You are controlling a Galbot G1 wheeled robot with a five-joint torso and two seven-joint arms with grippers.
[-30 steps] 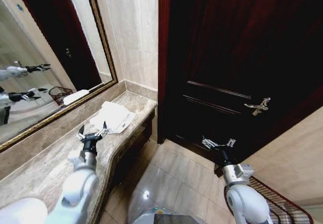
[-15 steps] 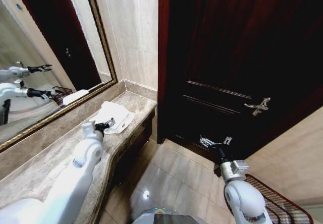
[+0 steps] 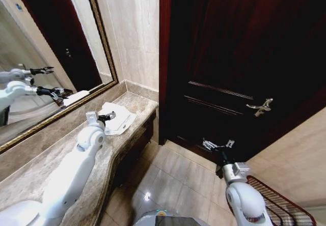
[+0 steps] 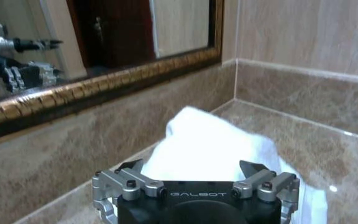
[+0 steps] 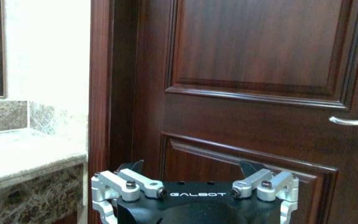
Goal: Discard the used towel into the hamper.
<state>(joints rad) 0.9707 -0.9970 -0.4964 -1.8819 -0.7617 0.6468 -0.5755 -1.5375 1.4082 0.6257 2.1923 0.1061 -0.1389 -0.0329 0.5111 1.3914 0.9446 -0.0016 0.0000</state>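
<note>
The used towel (image 3: 118, 118) is a crumpled white cloth lying on the marble counter (image 3: 53, 152) near its far end, below the mirror. My left gripper (image 3: 108, 117) is open at the towel's near edge; in the left wrist view the towel (image 4: 207, 147) sits just beyond the open gripper (image 4: 191, 167), with nothing held between the fingers. My right gripper (image 3: 218, 144) hangs open over the floor, facing the dark door, as the right wrist view (image 5: 191, 167) also shows. Part of the hamper (image 3: 285, 208), dark wire bars, is at the lower right behind my right arm.
A gold-framed mirror (image 3: 41, 58) runs along the wall behind the counter. A dark wooden door (image 3: 239, 58) with a silver lever handle (image 3: 260, 107) stands shut ahead. Tiled floor (image 3: 173, 180) lies between the counter's curved edge and the door.
My left arm has stretched forward along the counter, bringing its open gripper up to the towel's near edge. The right gripper has barely shifted.
</note>
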